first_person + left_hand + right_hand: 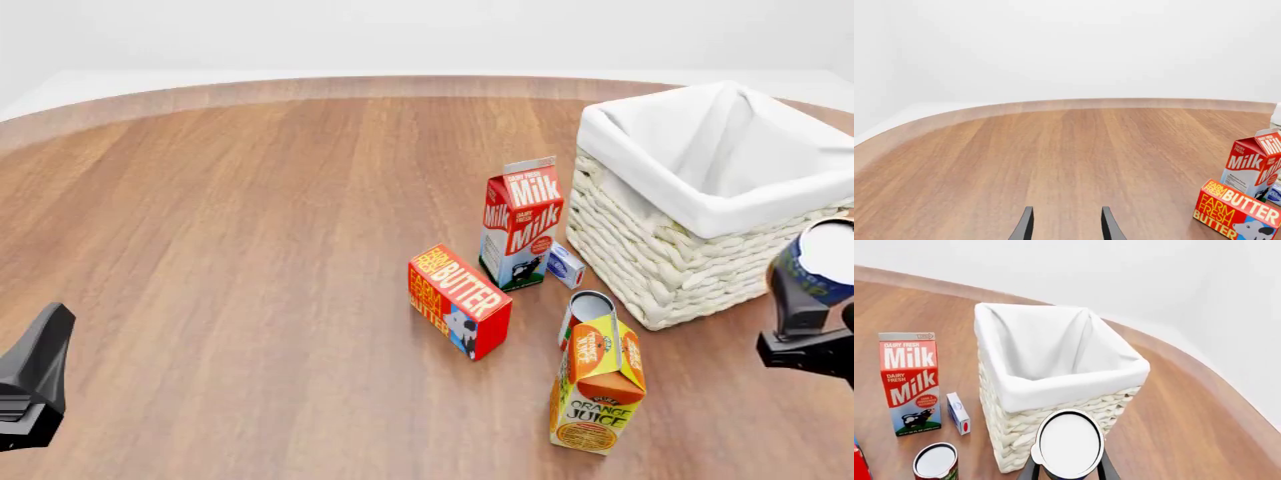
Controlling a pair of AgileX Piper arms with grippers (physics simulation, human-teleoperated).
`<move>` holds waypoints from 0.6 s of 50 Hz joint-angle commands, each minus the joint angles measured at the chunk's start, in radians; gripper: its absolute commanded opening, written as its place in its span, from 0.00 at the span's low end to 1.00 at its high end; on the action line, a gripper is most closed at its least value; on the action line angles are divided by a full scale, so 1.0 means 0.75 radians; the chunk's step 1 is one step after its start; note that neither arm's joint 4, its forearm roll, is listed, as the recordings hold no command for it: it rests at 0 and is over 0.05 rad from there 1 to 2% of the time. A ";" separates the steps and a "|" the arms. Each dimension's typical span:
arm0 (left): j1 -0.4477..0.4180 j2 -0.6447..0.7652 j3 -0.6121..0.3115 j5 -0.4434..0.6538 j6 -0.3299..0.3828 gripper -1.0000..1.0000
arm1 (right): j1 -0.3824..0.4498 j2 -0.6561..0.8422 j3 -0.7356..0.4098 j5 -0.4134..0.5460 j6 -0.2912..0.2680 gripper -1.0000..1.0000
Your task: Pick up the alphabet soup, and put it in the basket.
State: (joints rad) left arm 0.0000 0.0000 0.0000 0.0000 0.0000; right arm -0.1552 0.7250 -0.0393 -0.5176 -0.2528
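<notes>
The alphabet soup [825, 262], a blue-labelled can with a pale flat top [1069, 444], is lifted off the table with my right gripper [814, 292] shut on it. It hangs just in front of the near right side of the basket [667, 262], at about rim height and outside it. The basket is whitish wicker, and its white liner [1054, 390] folds over the rim. In the right wrist view the can top hides most of the right gripper [1067, 473]. My left gripper [1066, 227] is open and holds nothing, low over bare wood at the near left [34, 375].
Left of the basket stand a milk carton [523, 225], a small blue-white box [565, 266] and a butter box [458, 300]. A reddish-white can [585, 312] stands behind an orange juice carton [597, 385], near the front.
</notes>
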 commanded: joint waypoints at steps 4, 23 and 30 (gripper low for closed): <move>0.000 0.000 0.000 0.000 0.000 1.00 | 0.014 -0.020 -0.061 0.014 0.011 0.00; 0.000 0.000 0.000 0.000 0.000 1.00 | 0.027 -0.041 -0.151 0.042 0.017 0.00; 0.000 0.000 0.000 0.000 0.000 1.00 | 0.034 -0.039 -0.201 0.049 0.012 0.00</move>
State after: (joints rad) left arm 0.0000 0.0000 0.0000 0.0000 0.0000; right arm -0.1358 0.7026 -0.1411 -0.4864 -0.2580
